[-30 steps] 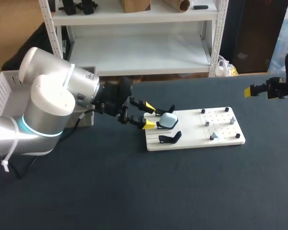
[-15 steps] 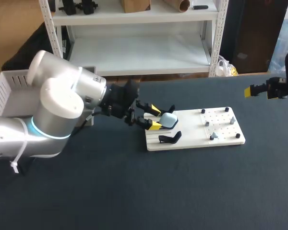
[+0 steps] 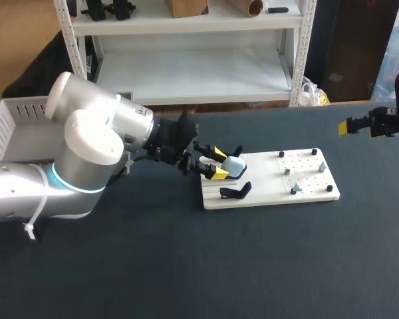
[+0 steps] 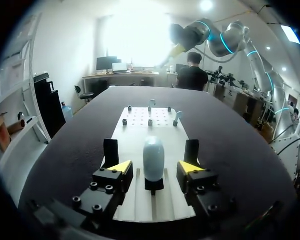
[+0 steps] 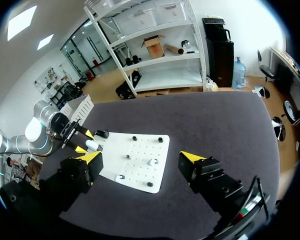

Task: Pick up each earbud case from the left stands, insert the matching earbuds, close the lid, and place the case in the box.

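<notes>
Your table (image 3: 199, 266) sits in even, soft light with faint shadows; from your left wrist, strong glare blooms beyond it.

The left arm (image 3: 86, 153) is fat, round and silver-grey, with a glowing blue ring (image 3: 65, 185) and a white zip tie (image 3: 32, 216). The left end effector (image 4: 151, 167) and right end effector (image 5: 141, 157) are black, with small screws (image 4: 95, 186) and bright yellow tips (image 4: 119, 166).

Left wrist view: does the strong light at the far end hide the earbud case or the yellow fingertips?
No: in the left wrist view the glare lies beyond the table, and the earbud case and left gripper show clearly; the head view is evenly lit, without glare.
</notes>
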